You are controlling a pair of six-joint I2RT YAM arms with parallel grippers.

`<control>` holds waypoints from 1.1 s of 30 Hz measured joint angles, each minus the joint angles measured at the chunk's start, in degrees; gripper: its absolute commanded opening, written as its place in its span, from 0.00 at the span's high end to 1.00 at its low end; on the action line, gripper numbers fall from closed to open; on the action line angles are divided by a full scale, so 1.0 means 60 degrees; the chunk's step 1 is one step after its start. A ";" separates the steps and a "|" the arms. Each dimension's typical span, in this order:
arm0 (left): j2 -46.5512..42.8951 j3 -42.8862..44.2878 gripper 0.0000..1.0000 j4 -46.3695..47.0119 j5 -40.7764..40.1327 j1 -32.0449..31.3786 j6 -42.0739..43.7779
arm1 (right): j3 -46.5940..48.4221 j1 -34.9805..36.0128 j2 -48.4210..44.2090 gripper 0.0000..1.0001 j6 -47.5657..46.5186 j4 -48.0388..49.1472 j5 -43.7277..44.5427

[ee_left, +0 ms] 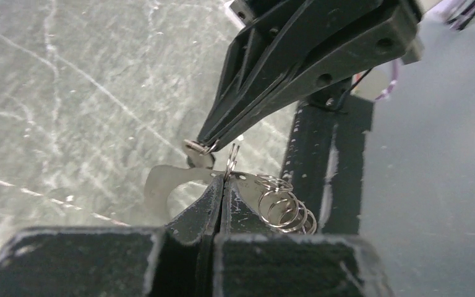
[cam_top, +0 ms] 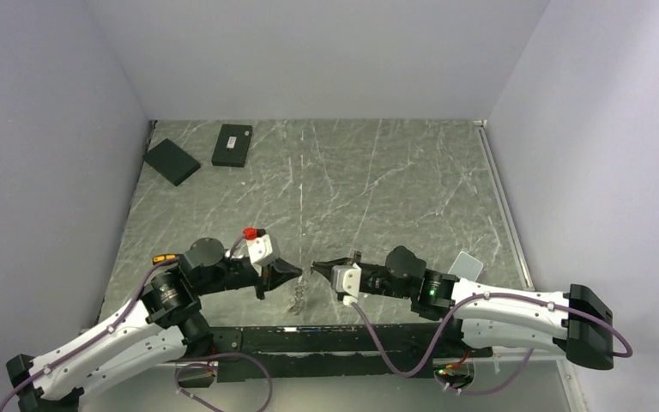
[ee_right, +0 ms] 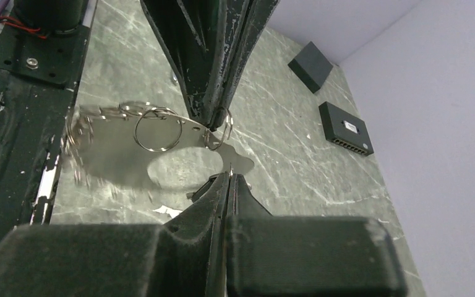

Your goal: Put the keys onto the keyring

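Now L gripper (ee_left: 222, 189) is pinching closed on the keyring (ee_left: 232, 158), w/ spare rings (ee_left: 284, 207) dangling beside it. R gripper (ee_right: 229, 179) is clamping the flat key (ee_right: 117, 154) by its edge, over the table (cam_top: 377, 189) near its front edge.

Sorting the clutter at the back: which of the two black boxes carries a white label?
The labelled box, lying farther from the side wall; the plain box beside that wall shows no label.
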 measured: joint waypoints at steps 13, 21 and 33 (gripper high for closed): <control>-0.0211 -0.0124 1.00 -0.0572 -0.0576 0.0007 0.5337 | 0.0372 0.0612 0.0215 1.00 -0.0969 -0.0874 0.1402; 0.0240 -0.0386 1.00 -0.0517 -0.0259 0.0007 0.6430 | 0.0372 0.0750 0.0339 1.00 -0.1610 -0.0820 0.2160; 0.0514 -0.0397 1.00 -0.0117 -0.0200 0.0007 0.6364 | 0.0372 0.0841 0.0710 1.00 -0.1818 -0.0794 0.2197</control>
